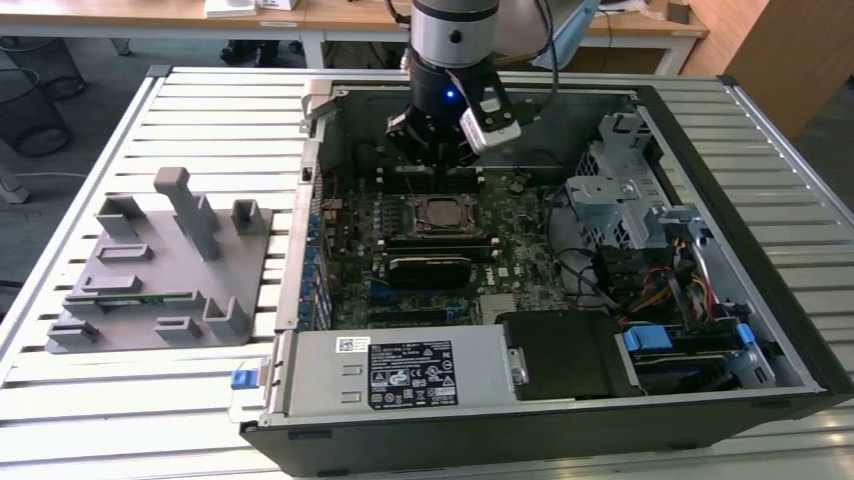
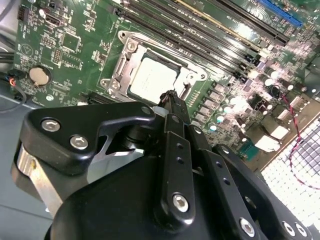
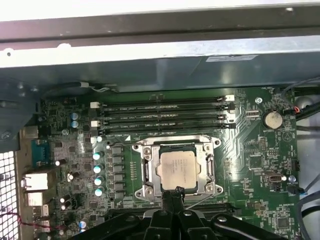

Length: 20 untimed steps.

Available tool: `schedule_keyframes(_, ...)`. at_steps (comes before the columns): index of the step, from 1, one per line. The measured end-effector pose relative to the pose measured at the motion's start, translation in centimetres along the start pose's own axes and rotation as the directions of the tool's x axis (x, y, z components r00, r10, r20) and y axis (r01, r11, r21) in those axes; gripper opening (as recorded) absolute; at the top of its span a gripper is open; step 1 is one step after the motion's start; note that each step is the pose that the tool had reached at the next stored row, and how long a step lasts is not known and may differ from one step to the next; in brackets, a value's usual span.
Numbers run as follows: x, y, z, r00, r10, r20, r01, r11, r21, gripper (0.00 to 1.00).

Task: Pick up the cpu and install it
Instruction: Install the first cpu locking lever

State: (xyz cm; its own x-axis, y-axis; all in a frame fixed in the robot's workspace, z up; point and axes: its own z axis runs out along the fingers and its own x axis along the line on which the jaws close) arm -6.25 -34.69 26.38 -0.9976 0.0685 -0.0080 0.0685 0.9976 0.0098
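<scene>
while the gripper (image 1: pixel 434 166) hangs over the open computer case (image 1: pixel 534 435), the cpu (image 1: pixel 438 213) sits seated in its socket at the middle of the exterior frame.
in the exterior view the cpu lies just below the fingertips in the picture, near but apart from them, flat on the green motherboard (image 1: pixel 523 228) with the metal socket frame (image 3: pixel 145 172) around it and the memory slots (image 3: pixel 162 115) just beside. being square, it has no long axis to line up with. in both wrist views the black fingers look brought together at the tip with nothing between them, poised at the chip's near edge. the grey fixture block (image 1: pixel 147 270) stands well apart, at the exterior view's left.
</scene>
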Motion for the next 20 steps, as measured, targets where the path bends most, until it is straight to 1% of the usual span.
schedule_keyframes(3, 0.21, -0.01, 0.02, 0.9999, -0.011, 0.0004, 0.011, 0.9999, -0.0002, 0.11)
schedule_keyframes(5, 0.23, -0.02, 0.02, 0.9999, -0.013, 0.0027, 0.013, 0.9999, -0.0001, 0.11)
schedule_keyframes(7, 0.23, -0.02, 0.04, 0.9999, -0.014, 0.0033, 0.014, 0.9999, -0.0003, 0.11)
schedule_keyframes(20, 0.86, -0.06, 0.03, 0.9999, -0.015, 0.0034, 0.015, 0.9999, -0.0003, 0.11)
